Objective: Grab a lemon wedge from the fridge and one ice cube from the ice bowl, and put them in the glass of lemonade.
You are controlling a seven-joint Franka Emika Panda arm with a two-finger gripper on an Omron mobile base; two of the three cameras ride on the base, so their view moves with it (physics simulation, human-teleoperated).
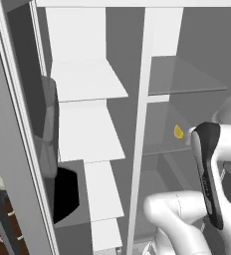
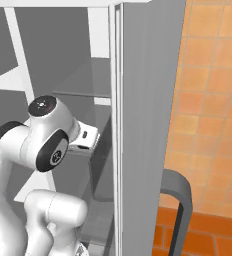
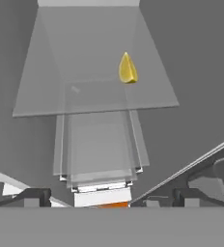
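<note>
I am at the first step of the job, reaching into the open fridge (image 1: 137, 124) for the lemon wedge (image 3: 127, 68). Nothing is picked up yet. My tool (image 3: 112, 195) is spread wide and empty, its two tips low in the hand view with only shelf between them. The wedge lies on a grey glass shelf (image 3: 46, 96) ahead of me, well apart from the tips, at about twelve to one o'clock from them. From the left base view the wedge (image 1: 178, 132) sits just beyond my wrist, on a shelf in the right half of the fridge. Left to do, as I judge it: close in, pinch the wedge, carry it to the glass, then fetch an ice cube and drop that in too.
</note>
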